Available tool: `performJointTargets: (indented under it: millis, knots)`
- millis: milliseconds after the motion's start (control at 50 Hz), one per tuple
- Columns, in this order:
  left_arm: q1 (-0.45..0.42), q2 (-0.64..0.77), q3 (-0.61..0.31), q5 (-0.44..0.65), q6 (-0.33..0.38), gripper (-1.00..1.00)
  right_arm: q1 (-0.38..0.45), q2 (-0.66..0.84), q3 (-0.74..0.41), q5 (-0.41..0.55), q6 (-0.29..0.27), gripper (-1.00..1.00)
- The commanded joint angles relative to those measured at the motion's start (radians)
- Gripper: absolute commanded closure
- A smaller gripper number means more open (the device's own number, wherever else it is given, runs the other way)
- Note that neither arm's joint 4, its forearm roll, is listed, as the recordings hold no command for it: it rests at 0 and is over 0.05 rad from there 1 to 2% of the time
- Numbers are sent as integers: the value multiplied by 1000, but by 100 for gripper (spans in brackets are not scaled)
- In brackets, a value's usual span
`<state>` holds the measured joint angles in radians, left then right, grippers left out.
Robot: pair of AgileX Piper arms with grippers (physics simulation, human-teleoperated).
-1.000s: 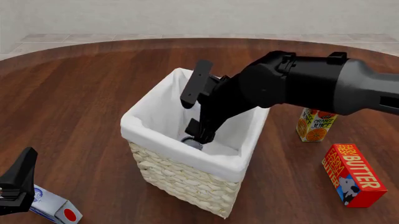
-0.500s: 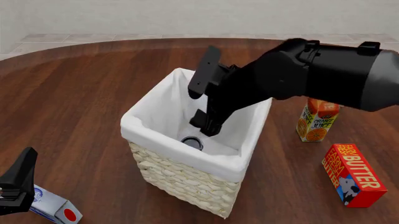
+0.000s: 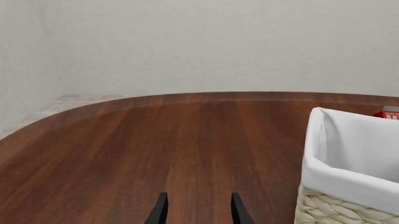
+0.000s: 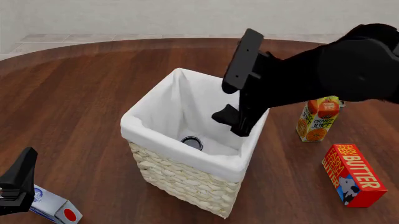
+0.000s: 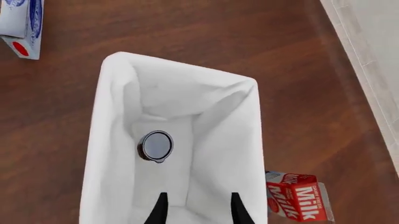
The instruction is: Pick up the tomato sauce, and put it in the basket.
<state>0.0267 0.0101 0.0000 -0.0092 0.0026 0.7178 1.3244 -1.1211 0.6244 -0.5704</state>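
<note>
Two arms show: the right arm angles down over the basket [image 4: 187, 172], its right gripper [image 4: 232, 100] spread and empty. Below it the tomato sauce [image 5: 154, 145] stands upright on the liner floor, grey round end upward. The left gripper [image 3: 197, 210] hovers low, parted.

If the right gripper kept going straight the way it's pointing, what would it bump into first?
Probably the white liner on the floor of the basket. The right gripper points down into it, open. The tomato sauce stands further along, a bit to one side, though depth is hard to judge.
</note>
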Motion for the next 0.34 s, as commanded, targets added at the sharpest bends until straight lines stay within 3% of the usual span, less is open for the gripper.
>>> performJointTargets:
  millis: [20,340]
  knots:
    - [0,-2,-1,2,0,-100,-13,-137,73,8,-4,-100]
    - [0,-2,-1,2,0,-100,-15,-172,93,9,-2,-100]
